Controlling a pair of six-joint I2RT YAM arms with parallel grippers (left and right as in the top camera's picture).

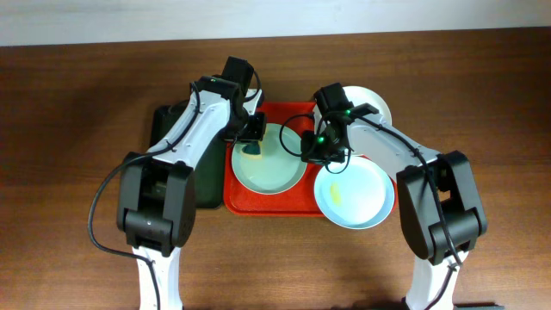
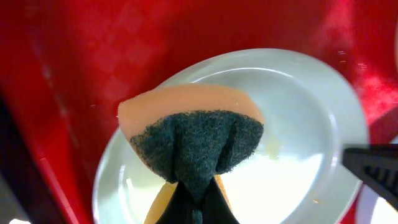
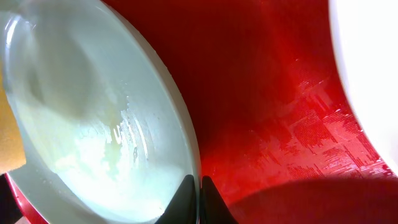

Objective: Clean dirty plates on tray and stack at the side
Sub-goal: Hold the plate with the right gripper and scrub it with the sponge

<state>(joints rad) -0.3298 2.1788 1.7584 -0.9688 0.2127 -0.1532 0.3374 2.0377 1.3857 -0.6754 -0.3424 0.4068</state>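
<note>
A pale blue-green plate (image 1: 269, 164) lies on the red tray (image 1: 258, 205). My left gripper (image 1: 252, 138) is shut on an orange sponge with a dark green scouring face (image 2: 193, 137), held over that plate's (image 2: 298, 124) left part. My right gripper (image 1: 308, 148) is shut on the same plate's right rim, one finger inside and one outside (image 3: 199, 186). The plate's inside (image 3: 93, 124) looks wet and streaked. A second pale blue plate (image 1: 355, 194) with a small yellow smear overlaps the tray's near edge. A white plate (image 1: 374, 103) sits behind the right arm.
A dark green tray (image 1: 164, 129) lies left of the red tray, partly under my left arm. The red tray's floor (image 3: 267, 93) shows between the held plate and the white plate (image 3: 373, 62). Brown table surrounds everything.
</note>
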